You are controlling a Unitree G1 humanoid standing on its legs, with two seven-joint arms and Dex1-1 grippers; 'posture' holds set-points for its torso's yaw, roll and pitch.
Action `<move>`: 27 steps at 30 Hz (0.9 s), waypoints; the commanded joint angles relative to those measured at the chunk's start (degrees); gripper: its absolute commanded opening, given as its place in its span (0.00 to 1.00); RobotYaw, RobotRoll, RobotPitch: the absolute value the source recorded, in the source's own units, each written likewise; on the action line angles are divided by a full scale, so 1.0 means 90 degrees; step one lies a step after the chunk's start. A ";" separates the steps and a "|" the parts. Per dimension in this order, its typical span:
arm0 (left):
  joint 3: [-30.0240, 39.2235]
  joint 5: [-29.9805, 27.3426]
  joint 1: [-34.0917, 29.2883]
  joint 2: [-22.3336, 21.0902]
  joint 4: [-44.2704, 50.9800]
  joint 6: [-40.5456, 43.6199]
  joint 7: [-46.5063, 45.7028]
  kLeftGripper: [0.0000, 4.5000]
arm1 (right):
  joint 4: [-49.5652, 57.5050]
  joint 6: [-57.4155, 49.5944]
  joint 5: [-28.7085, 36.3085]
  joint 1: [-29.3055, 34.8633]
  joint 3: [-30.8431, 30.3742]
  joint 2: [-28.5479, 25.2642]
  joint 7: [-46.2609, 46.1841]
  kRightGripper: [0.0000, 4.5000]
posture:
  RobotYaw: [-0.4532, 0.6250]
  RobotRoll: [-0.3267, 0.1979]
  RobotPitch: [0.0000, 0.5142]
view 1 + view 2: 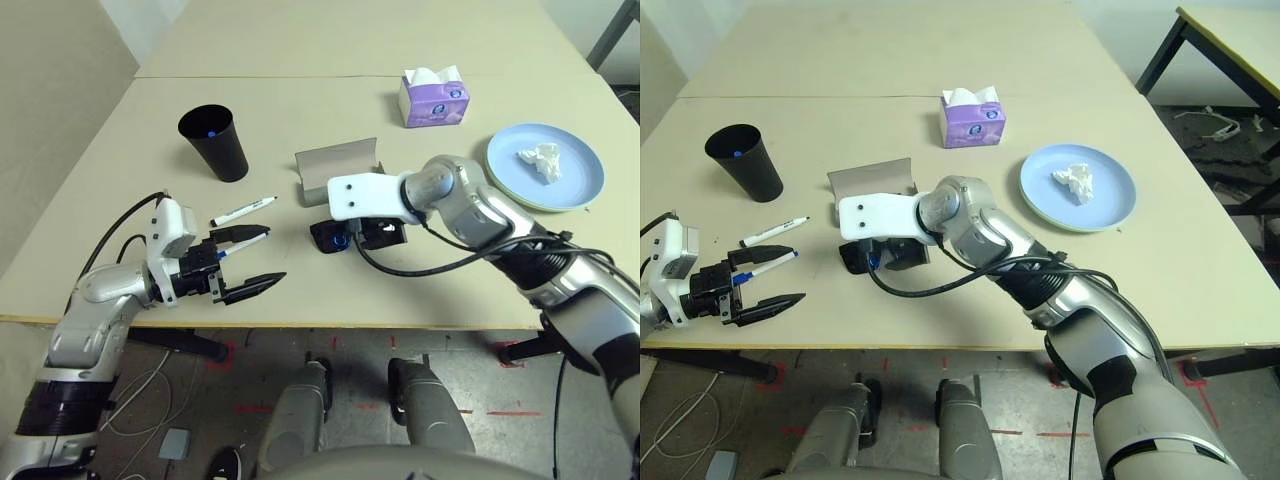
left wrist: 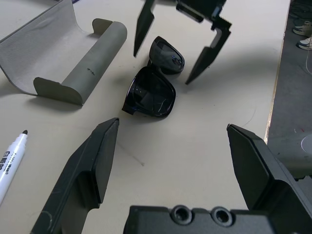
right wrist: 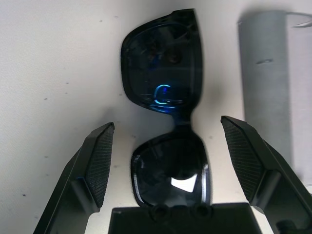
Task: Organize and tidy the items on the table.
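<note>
Nearest the head camera, at the table's (image 1: 420, 300) near-left edge, the left gripper (image 1: 250, 262) hangs with fingers spread wide and empty, one white marker (image 1: 243, 210) just beyond it and another beneath its fingers. Toward the middle, the right gripper (image 1: 362, 236) reaches over the black sunglasses (image 1: 328, 238), which lie just in front of the open grey glasses case (image 1: 338, 165). A black cup (image 1: 215, 142) stands far left, a purple tissue box (image 1: 433, 97) farther back, and a blue plate (image 1: 575, 175) on the right holds a crumpled tissue (image 1: 541, 160). From the left wrist, the sunglasses (image 2: 153, 90) rest flat beside the case (image 2: 58, 58), the right gripper's fingers (image 2: 204, 61) straddling the far lens. From the right wrist, its own fingers (image 3: 100, 161) stand wide on either side of the sunglasses (image 3: 165, 97), not touching. Picking up the sunglasses seems to be the step in hand; next comes lowering and closing on the frame.
</note>
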State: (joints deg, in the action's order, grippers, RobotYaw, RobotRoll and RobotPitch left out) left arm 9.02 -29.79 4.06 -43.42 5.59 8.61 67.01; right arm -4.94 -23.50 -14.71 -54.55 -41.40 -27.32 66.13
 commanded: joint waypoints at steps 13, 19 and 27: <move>-0.0059 0.0140 -0.0245 0.0075 0.0139 -0.0138 -0.0042 1.00 | -0.0065 0.0308 -0.0250 0.0156 0.0188 0.0210 -0.0059 0.99 | 0.36 0.62 0.38; -0.0055 0.0143 -0.0314 0.0113 0.0200 -0.0145 -0.0087 1.00 | -0.0018 0.0210 -0.0218 0.0162 0.0222 0.0206 0.0065 0.53 | 0.37 0.62 0.39; 0.0037 0.0110 -0.0360 0.0132 0.0206 -0.0180 -0.0147 1.00 | 0.0130 0.0099 -0.0228 0.0216 0.0304 0.0120 0.0302 0.05 | 0.37 0.62 0.39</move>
State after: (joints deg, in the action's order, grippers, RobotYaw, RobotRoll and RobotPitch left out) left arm 8.93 -29.19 1.77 -42.21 6.73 7.51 65.76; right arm -4.57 -22.22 -16.63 -53.63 -38.90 -26.00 68.02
